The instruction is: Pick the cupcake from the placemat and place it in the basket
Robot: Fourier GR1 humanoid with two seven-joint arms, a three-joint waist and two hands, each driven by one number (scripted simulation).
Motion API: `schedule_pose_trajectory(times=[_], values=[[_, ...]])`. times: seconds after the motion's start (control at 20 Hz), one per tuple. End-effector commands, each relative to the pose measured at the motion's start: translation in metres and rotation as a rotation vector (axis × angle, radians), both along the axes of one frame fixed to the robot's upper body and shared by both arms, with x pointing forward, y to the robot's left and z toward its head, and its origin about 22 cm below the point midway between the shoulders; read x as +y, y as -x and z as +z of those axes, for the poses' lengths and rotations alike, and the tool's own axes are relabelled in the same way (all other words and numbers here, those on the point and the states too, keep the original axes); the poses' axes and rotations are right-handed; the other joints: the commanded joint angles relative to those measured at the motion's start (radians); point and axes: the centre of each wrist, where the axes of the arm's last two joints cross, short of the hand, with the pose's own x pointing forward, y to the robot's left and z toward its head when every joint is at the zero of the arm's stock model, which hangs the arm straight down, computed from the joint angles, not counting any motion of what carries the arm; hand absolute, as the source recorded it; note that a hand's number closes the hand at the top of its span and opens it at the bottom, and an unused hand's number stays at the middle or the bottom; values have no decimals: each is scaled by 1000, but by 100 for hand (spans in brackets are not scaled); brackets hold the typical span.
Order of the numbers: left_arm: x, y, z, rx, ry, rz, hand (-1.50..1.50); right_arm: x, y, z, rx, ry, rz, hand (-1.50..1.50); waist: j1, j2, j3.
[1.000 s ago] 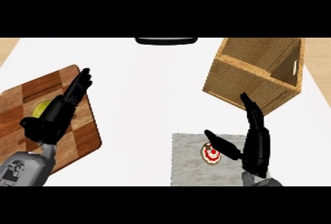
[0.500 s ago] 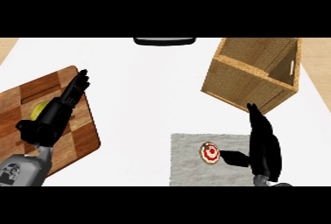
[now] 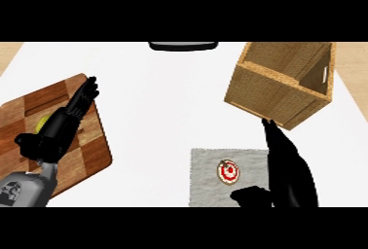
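your black right hand (image 3: 291, 170) has slid down and in beside the small red-and-white frosted cupcake (image 3: 228, 171) over the last second, fingers straight and held together with the thumb now low beside it, holding nothing. the cupcake sits untouched on the grey cloth placemat (image 3: 208, 187), so the grasp isn't made yet and the tilted woven wooden basket (image 3: 282, 82) waits just beyond your fingertips. your left hand (image 3: 61, 129) rests open over the brown wooden cutting board (image 3: 93, 146).

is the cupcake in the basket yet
No, the cupcake sits on the grey placemat, apart from the basket.
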Motion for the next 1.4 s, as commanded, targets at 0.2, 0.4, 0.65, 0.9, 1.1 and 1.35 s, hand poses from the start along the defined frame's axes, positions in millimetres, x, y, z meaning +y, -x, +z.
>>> schedule_pose_trajectory(times=[0.2,0.4,0.65,0.9,1.1,1.35], values=[[15,6,-5,-4,5,-16,0,4,50,63,84,91,-100,-150,13,11,6],[6,5,13,-7,16,-30,0,-1,60,72,53,50,-148,-150,25,15,9],[-6,-4,5,-22,-4,-28,0,9,58,61,18,-2,-161,-150,22,20,10],[-9,7,2,6,21,-34,0,22,43,27,-16,10,-180,-150,31,20,11],[-4,2,7,-27,23,-37,0,20,39,18,-5,59,-170,-150,31,21,11],[-4,8,8,-15,25,-27,0,26,24,0,-13,67,-194,-150,35,21,11]])
